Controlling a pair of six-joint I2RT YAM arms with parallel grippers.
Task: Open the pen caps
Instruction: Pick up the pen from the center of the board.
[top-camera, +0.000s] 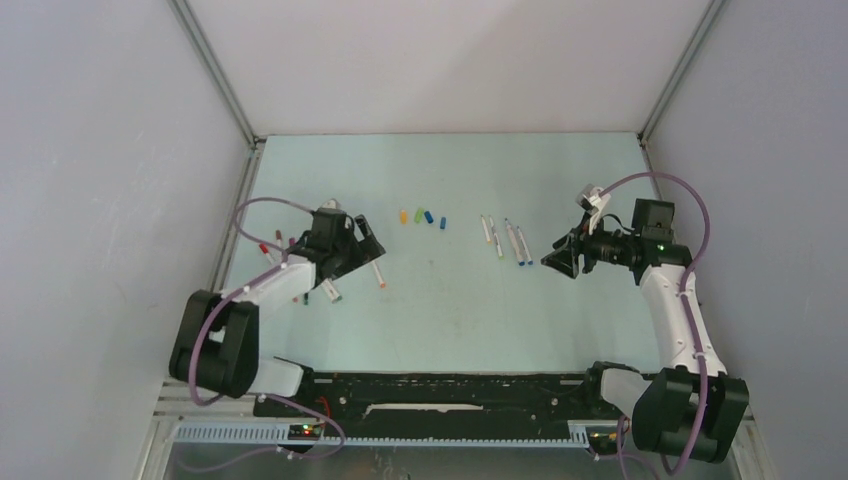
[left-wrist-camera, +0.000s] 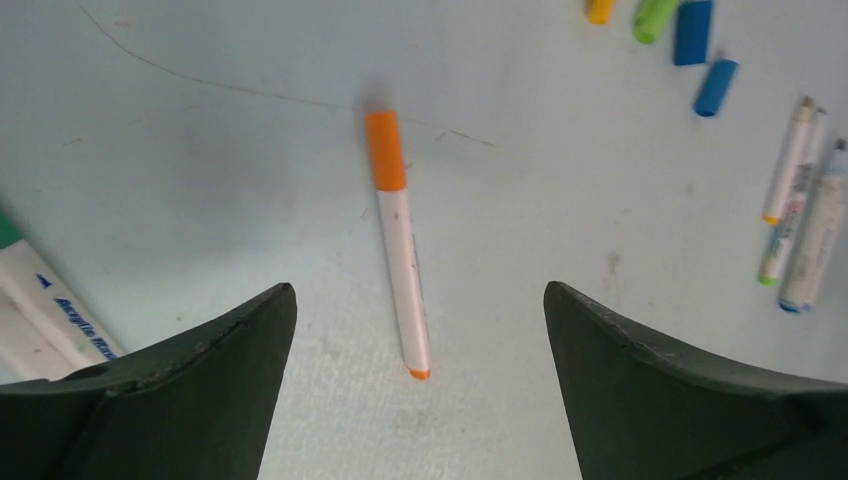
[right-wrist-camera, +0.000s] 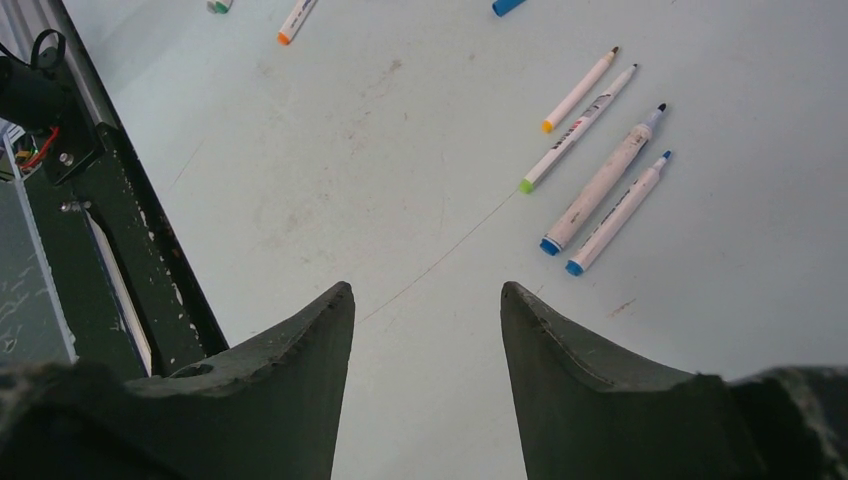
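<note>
One capped pen (left-wrist-camera: 400, 245) lies on the table (left-wrist-camera: 200, 150) straight ahead of the left gripper (left-wrist-camera: 417, 290), in the gap between its two fingers, which are spread wide and hold nothing. Its long axis runs almost directly away from the fingers, leaning slightly toward the left-hand finger at the far end. The orange cap (left-wrist-camera: 385, 150) is at that far end. The small orange tail plug is at the near end, about level with the fingertips.

The right gripper (right-wrist-camera: 425, 290) has its fingers parted too, with only table between them. Four bare pens (right-wrist-camera: 600, 170) lie ahead and off to the right of those fingers, tips pointing away. Four loose caps (left-wrist-camera: 690, 30) (one orange, one green, two blue) sit far ahead and to the right of the left gripper's fingers.

The step in hand looks like picking up this pen. As it lies, the fingers would close across the barrel, which suits it. It would be best to come down over the white middle rather than the cap. That leaves the cap end sticking out free for the other gripper to pull straight along the barrel's line.
</note>
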